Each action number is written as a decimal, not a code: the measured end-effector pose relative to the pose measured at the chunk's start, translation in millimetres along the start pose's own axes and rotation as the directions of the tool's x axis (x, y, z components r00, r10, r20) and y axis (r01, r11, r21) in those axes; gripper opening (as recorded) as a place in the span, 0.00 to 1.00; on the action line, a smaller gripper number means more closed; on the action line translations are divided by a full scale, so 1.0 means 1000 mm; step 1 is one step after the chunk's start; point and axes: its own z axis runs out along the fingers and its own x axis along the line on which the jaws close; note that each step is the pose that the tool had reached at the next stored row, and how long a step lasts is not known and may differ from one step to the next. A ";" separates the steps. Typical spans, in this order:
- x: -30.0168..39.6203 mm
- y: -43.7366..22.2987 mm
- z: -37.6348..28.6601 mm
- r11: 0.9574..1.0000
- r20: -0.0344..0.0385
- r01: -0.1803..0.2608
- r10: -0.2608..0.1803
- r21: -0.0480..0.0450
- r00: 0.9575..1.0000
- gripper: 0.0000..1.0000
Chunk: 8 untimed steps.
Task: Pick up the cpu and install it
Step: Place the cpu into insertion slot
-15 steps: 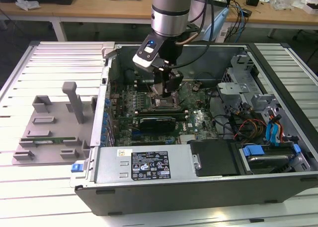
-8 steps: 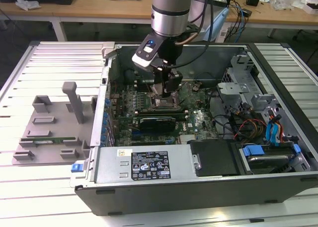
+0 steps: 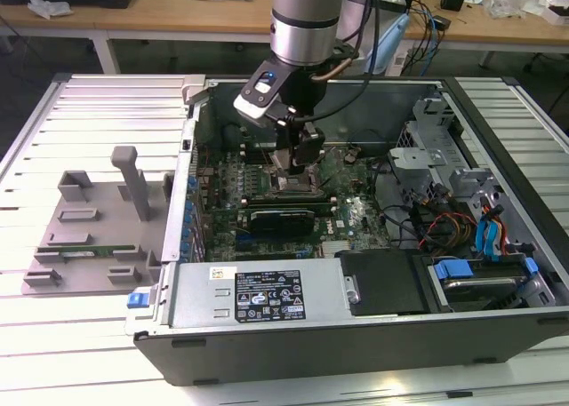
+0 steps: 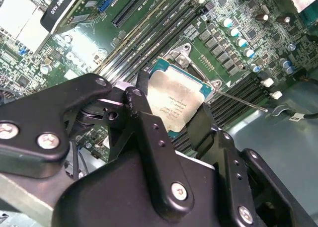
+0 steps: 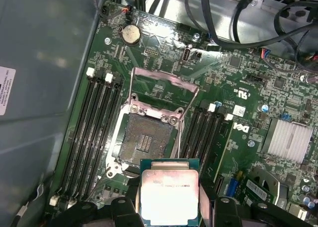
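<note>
The robot arm is reaching down into an open black and grey desktop computer case (image 3: 356,317) that is lying on its side on a ribbed pale metal table (image 3: 98,104). The black gripper (image 3: 298,164) is hanging over the middle of the green motherboard (image 3: 356,219).

The fingers (image 4: 149,132) are pinching the cpu (image 4: 176,102), a flat square chip with a shiny silver-grey metal top and a thin teal-green edge, one finger pressing on each of two opposite sides. In the first wrist view the cpu (image 5: 169,194) is sitting level between the fingers, just in front of the black rectangular cpu socket (image 5: 144,140). The socket's grey contact field is lying bare, so the chip is not seated in it. The socket's silver metal load plate (image 5: 164,85) is standing hinged open at the far side of the socket. Rows of long black memory slots (image 5: 97,122) are running along both sides of the socket.

On the exterior view's left, right beside the case, a grey plastic fixture (image 3: 89,219) is resting on the table, carrying a long thin green memory stick (image 3: 84,249).
</note>
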 end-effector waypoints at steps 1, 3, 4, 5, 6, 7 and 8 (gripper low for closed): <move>0.0000 0.0000 0.0000 1.000 0.000 -0.005 0.005 0.000 1.000 0.55; 0.0000 0.0000 0.0001 1.000 0.000 -0.014 0.014 0.000 1.000 0.55; 0.0000 0.0000 0.0001 1.000 -0.001 -0.018 0.018 0.001 1.000 0.55; 0.0000 0.0000 0.0002 1.000 -0.001 -0.028 0.028 0.001 1.000 0.55; 0.0000 0.0000 0.0002 0.999 -0.001 -0.036 0.036 0.001 0.999 0.55; 0.0000 0.0000 0.0003 0.999 -0.001 -0.043 0.043 0.001 0.999 0.55; 0.0000 0.0000 0.0003 0.999 -0.001 -0.052 0.052 0.002 0.999 0.55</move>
